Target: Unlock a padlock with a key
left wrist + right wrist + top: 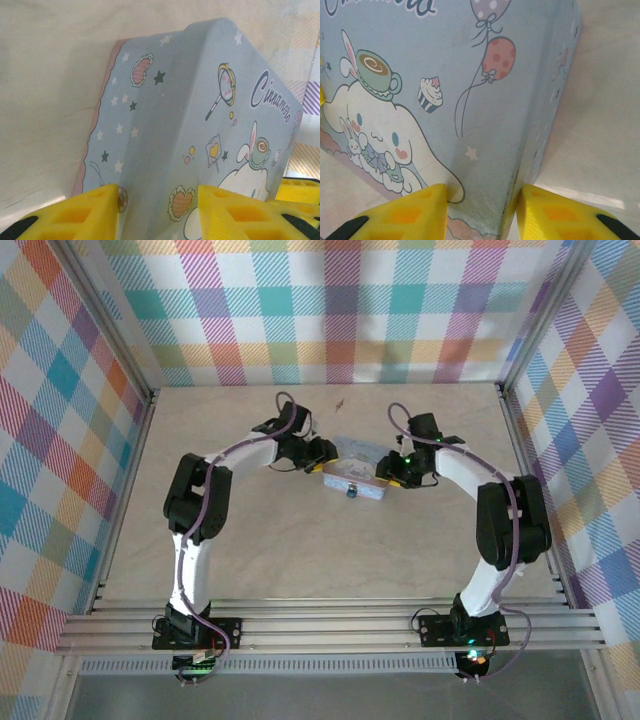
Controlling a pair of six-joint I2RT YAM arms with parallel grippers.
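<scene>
Left claw [157,200]: partly closed, gripping the tin [175,100] across a lid edge.
Right claw [482,197]: likewise clamping the tin's opposite end.
Purpose: probably bracing the tin from both ends for keying.
Padlock [352,490]: hanging on the tin's near wall, between the claws.
Table [300,560]: bearing the tin.

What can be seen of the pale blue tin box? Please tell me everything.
The tin box is pale blue, rectangular, and looks like printed metal. Its lid shows a white cartoon dog, a cup, a cupcake, balloons, stars and dark script lettering, with a pink scalloped border. It is at the table's middle, a tiny dark padlock on its near side. The left gripper and the right gripper each clamp one corner between yellow fingers.
</scene>
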